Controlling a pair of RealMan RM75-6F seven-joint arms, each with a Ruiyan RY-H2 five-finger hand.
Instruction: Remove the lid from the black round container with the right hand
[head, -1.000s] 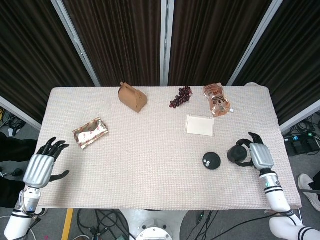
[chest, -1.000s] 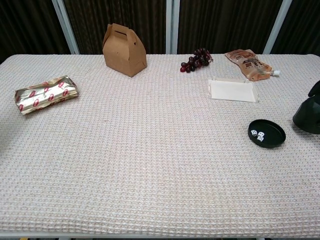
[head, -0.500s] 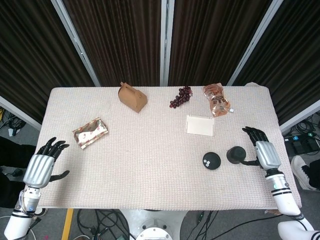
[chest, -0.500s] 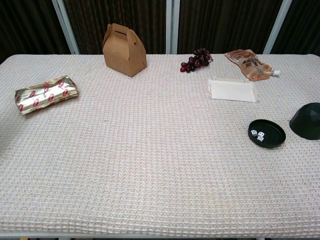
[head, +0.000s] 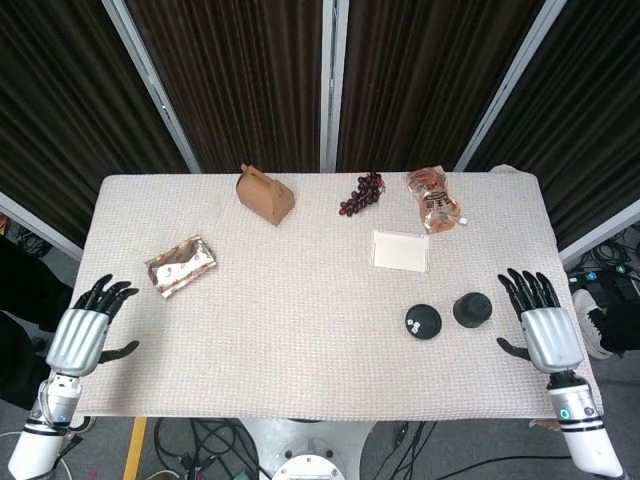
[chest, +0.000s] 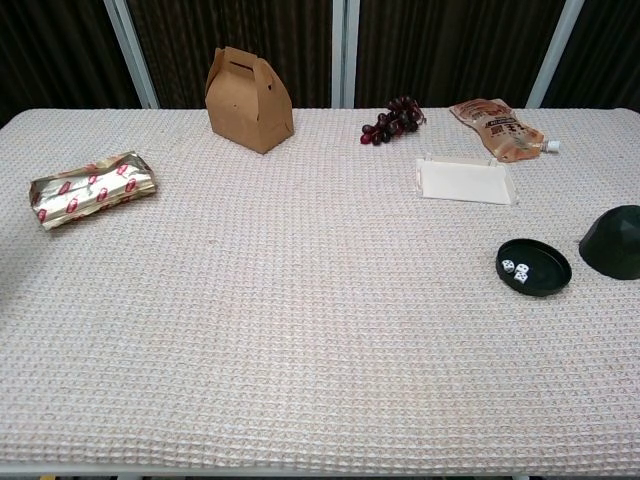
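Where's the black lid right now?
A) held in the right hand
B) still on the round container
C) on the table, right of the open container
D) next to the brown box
C: the lid sits on the tablecloth just right of the open black round container, whose dice are exposed; the right hand is off it, fingers spread and holding nothing.

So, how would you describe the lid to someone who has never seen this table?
Look at the table's near right part, beside the right hand. Two black round things sit there: the lid is the domed one nearer the hand, while the flat dish holds small white dice.
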